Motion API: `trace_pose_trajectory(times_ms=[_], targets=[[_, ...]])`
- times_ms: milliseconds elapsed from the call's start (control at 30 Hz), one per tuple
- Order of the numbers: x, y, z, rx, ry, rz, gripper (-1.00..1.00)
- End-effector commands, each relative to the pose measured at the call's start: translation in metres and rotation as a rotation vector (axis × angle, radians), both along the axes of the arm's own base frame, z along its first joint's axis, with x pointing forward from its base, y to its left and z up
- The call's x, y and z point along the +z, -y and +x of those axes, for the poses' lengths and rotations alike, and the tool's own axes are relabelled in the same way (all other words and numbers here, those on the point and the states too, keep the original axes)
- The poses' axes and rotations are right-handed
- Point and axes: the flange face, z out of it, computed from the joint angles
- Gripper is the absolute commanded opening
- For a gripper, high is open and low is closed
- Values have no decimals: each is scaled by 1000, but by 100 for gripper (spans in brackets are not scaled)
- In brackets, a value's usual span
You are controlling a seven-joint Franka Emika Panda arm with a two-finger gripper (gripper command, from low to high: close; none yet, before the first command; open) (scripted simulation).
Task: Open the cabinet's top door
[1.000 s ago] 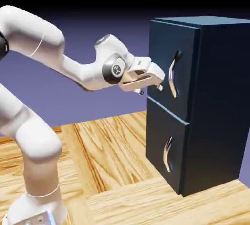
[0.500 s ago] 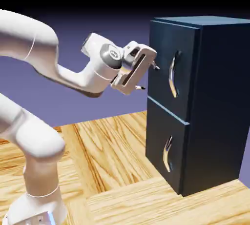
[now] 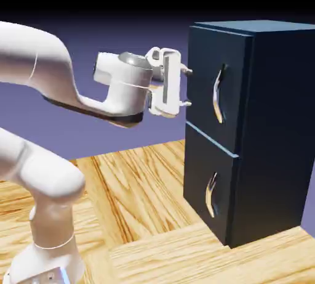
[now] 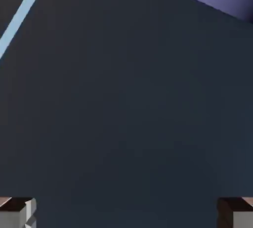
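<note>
A wooden table [image 3: 141, 196] with strong grain lies before a blue-violet backdrop [image 3: 123, 135].

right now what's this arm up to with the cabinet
A white Franka Panda arm is reaching toward a tall navy cabinet on a wooden table. Its end effector is open, holding nothing, with its fingers one above the other, pointing at the top door near the door's left edge in the exterior view. It has not reached the door's curved silver handle, and the door looks shut.
</note>
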Motion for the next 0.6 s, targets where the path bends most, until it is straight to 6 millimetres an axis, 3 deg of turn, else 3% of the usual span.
trace_pose_trajectory(times_ms=[0,467,567], targets=[[0,2,-1,16,17,-44,0],[-2,51,-9,185,243,-675,0],[-9,86,-12,187,255,-802,0]])
